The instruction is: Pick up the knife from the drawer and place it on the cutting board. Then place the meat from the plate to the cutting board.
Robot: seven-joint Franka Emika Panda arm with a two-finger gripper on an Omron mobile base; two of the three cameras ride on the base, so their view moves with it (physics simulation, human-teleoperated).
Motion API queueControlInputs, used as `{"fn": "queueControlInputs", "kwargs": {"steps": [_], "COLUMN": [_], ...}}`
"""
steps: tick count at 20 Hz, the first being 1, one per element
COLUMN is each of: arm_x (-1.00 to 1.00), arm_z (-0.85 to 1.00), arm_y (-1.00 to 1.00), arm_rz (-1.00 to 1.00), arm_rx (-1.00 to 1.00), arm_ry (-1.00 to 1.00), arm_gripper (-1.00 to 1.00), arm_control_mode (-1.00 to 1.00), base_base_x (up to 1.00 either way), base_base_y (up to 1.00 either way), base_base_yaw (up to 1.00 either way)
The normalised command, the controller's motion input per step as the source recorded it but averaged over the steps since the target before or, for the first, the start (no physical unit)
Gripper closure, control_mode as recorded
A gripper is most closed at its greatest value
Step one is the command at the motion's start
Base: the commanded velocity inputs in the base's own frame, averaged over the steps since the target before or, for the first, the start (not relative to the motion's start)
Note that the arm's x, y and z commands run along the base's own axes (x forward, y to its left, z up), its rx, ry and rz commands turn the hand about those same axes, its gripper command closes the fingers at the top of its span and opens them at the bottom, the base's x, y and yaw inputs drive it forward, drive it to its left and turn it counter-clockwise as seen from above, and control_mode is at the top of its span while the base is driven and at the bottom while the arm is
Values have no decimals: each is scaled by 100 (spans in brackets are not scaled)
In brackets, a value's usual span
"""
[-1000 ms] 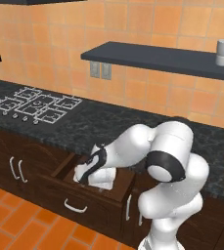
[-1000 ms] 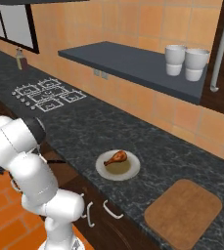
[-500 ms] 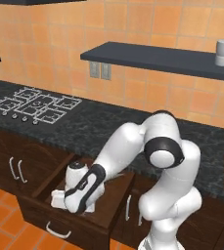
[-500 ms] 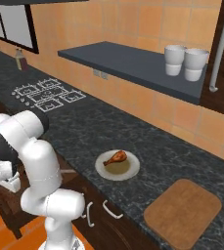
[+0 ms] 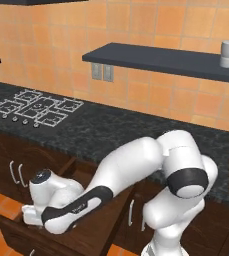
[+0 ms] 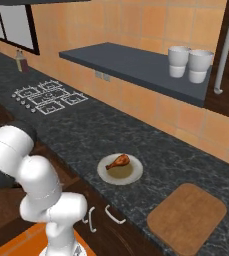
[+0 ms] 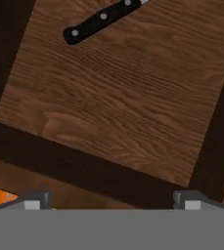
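Drawer (image 5: 93,235) pulled further out, claw (image 7: 111,200) higher

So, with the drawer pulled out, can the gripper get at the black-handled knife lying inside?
Probably yes. The gripper is open above the open dark brown wooden drawer, and the black-handled knife lies bare on the lighter wooden floor, with nothing over it. It sits off to one side, so the hand must shift across first.

The kitchen counter (image 5: 111,132) is viewed forward and downward from behind the arm on its left, and the same counter (image 6: 176,165) from its right. The drawer (image 7: 128,83) floor is seen straight down, close, from the hand camera.
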Motion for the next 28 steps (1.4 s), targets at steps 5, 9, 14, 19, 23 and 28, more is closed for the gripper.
{"fn": "queueControlInputs", "kwargs": {"steps": [5,9,14,19,23,28], "arm_x": [13,41,24,9,29,47], "arm_z": [72,4,0,-15,-33,-16], "arm_y": [-3,-55,-57,-29,-42,-12], "arm_rz": [-11,-16,-21,6,14,4], "arm_rx": [-6,-1,0,0,0,0], "arm_ry": [-9,-3,0,0,0,1], "arm_gripper": [-100,-100,-100,-100,-100,-100], "arm_control_mode": [-100,-100,-100,-100,-100,-100], "base_base_x": [0,0,0,0,0,0], "base_base_y": [0,0,0,0,0,0], "base_base_yaw": [0,0,0,0,0,0]}}
